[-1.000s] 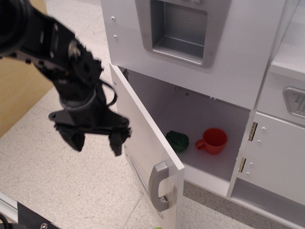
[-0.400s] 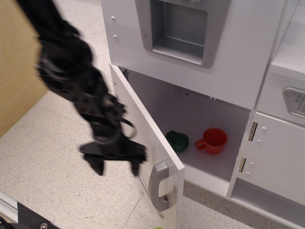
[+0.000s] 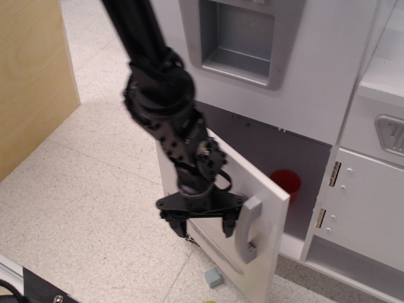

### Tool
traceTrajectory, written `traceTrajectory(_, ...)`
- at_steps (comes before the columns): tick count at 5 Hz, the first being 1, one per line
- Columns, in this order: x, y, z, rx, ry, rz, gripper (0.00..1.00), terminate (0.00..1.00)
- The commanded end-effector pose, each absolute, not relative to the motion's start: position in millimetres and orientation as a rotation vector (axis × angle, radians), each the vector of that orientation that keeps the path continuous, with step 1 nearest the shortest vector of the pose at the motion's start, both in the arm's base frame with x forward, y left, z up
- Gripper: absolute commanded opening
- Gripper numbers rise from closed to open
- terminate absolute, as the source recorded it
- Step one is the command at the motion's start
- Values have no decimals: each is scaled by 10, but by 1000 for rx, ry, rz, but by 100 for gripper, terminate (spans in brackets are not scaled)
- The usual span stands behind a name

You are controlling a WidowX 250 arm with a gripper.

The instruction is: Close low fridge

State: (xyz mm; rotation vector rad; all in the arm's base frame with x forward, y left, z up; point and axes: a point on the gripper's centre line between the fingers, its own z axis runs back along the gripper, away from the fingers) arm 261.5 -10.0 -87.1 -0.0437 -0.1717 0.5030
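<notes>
The low fridge [image 3: 297, 151] is the white compartment under the dispenser panel. Its flat white door [image 3: 268, 208] with a silver-grey bar handle [image 3: 247, 228] stands partly open, swung most of the way toward the opening. My black gripper [image 3: 201, 225] is open and empty, fingers pointing down, pressed against the door's outer face just left of the handle. A red cup [image 3: 287, 182] shows inside, partly hidden behind the door's edge.
A white panel with a grey recessed dispenser [image 3: 240, 38] is above. A smaller white cabinet door with metal hinges [image 3: 369, 211] is at the right. A wooden panel [image 3: 31, 82] stands at the left. A small grey block [image 3: 213, 277] lies on the speckled floor.
My gripper has moved right and down against the door. The door has swung from wide open to partly closed, hiding the green item and part of the red cup.
</notes>
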Motion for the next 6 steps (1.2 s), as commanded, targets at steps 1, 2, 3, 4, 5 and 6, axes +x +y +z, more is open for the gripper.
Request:
traceTrajectory(1, 3109, -306, -726, -56, -252, 574, 100, 0)
traceTrajectory(2, 3303, -291, -724, -54, -268, 615, 100, 0)
traceTrajectory(3, 3409, -267, -732, -46, -282, 643, 100, 0)
traceTrajectory(4, 3473, -252, -729, -54, -286, 647, 100, 0)
traceTrajectory(5, 3308, -255, -639, -58, -289, 614, 100, 0)
traceTrajectory(6, 3093, -211, -513, -73, -293, 575, 100, 0)
